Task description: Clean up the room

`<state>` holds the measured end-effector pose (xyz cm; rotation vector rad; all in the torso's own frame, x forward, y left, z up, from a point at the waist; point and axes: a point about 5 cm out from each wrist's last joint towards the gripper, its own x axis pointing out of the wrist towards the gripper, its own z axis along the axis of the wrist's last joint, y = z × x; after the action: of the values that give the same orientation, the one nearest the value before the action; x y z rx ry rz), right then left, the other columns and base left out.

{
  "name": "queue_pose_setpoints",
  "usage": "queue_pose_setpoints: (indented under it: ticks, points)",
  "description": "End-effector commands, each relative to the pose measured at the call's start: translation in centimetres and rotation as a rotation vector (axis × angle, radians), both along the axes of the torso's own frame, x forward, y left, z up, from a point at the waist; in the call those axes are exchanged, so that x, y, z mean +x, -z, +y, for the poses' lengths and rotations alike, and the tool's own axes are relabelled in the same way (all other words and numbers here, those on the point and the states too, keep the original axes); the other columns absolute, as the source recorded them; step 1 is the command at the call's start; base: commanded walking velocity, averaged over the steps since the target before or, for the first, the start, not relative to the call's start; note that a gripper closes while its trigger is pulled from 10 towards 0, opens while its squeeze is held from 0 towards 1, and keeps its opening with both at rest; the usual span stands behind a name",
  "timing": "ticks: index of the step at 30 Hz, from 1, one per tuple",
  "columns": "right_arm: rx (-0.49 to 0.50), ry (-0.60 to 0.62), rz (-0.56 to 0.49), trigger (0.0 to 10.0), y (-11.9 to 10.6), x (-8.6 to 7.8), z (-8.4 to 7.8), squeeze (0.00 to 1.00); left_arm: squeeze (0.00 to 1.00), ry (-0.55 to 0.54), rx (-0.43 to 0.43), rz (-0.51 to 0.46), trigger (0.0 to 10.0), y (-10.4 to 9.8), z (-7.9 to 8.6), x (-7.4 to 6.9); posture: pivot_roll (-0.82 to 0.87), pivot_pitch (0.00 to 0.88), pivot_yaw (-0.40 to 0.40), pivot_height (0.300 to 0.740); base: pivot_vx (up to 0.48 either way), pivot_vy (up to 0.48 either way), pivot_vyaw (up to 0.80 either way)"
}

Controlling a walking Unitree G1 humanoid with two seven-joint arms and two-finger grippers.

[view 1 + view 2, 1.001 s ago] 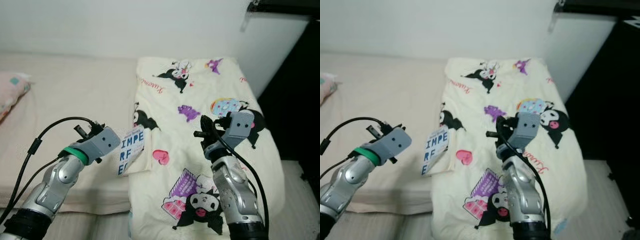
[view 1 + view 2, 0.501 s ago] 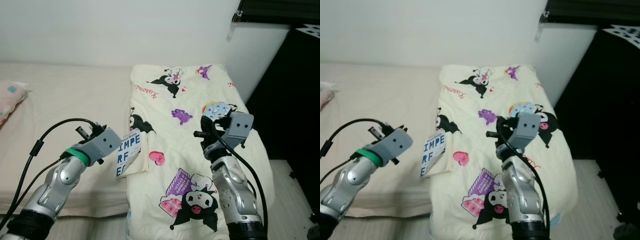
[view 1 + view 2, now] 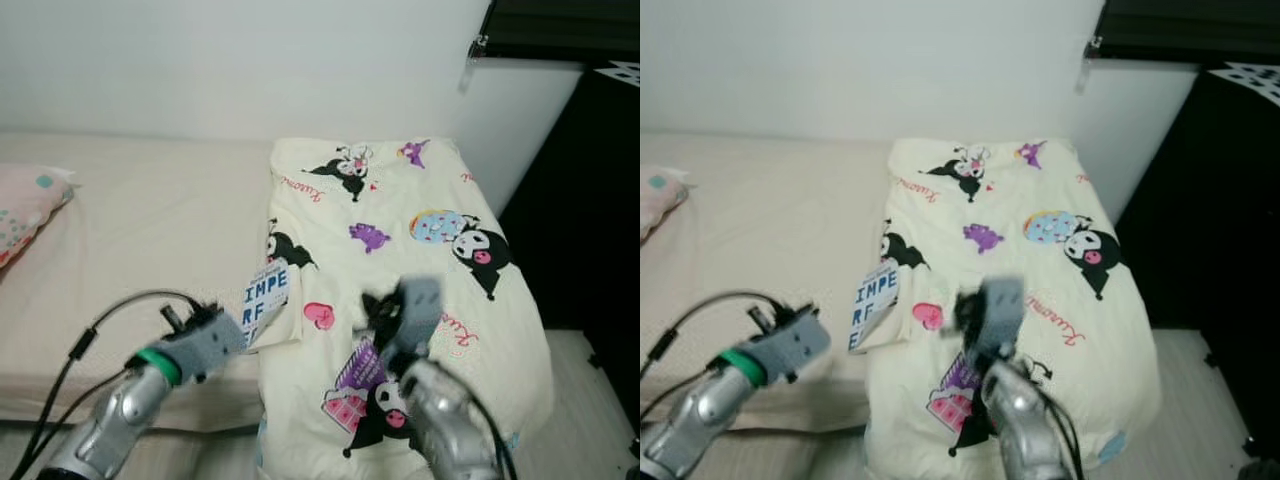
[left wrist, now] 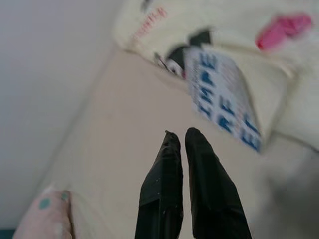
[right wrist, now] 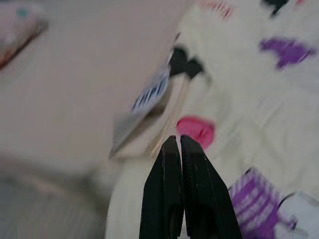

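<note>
Bedding is what this tidy-up seems to turn on, and going from the robot's left: one pink pillow (image 3: pixel 30 205) lies at the far left edge of the bed (image 3: pixel 150 220), probably left where a head would rest. One bare beige mattress surface stretches from it toward the middle. Next comes the left gripper (image 4: pixel 187 164), hanging low over that bare surface, its two black fingers slightly apart and holding nothing; I judge it is merely carried along, not reaching. Just past it, one white book with blue letters (image 3: pixel 265 297) lies on the left edge of the quilt (image 3: pixel 400 230), its cover curled up, so it looks dropped there rather than put away. One cream quilt printed with cartoon figures covers the right part of the bed and drapes over the near edge; it looks spread flat, roughly folded lengthwise. The right gripper (image 5: pixel 178 164) hovers above the quilt near a pink heart print, fingers closed together and empty; its arm is blurred in the head views. Rightmost stands one dark piece of furniture (image 3: pixel 590 200) beside the bed
</note>
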<state>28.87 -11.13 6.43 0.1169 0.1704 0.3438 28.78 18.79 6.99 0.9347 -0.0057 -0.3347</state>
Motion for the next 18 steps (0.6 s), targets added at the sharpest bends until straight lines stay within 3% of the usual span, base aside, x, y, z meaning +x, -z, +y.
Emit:
queue_pose_setpoints:
  ticks: [1, 4, 9, 18]
  points:
    - [-0.017, -0.033, -0.012, 10.0, 0.0, 0.0, 0.1, 0.00, 0.00, 0.007, 0.028, -0.007, 10.0, 0.2, 0.4, -0.2, 0.00, 0.060, 0.005, 0.740, 0.000, 0.000, 0.00]
    - [-0.031, -0.029, -0.008, 10.0, 0.2, -0.1, 0.0, 0.00, 0.00, 0.010, 0.027, -0.006, 10.0, 0.4, 0.2, -0.3, 0.00, 0.057, 0.002, 0.740, 0.000, 0.000, 0.00]
    - [-0.034, 0.084, -0.050, 10.0, 0.4, 0.1, -1.0, 0.00, 0.00, -0.005, -0.057, -0.047, 10.0, 0.4, -1.0, -0.5, 0.00, 0.056, 0.001, 0.730, 0.000, 0.000, 0.00]
    - [-0.006, 0.086, -0.065, 10.0, 0.2, 0.3, -0.7, 0.00, 0.00, 0.031, -0.008, -0.087, 10.0, -0.1, -0.7, 0.0, 0.00, 0.063, 0.007, 0.695, 0.000, 0.000, 0.00]
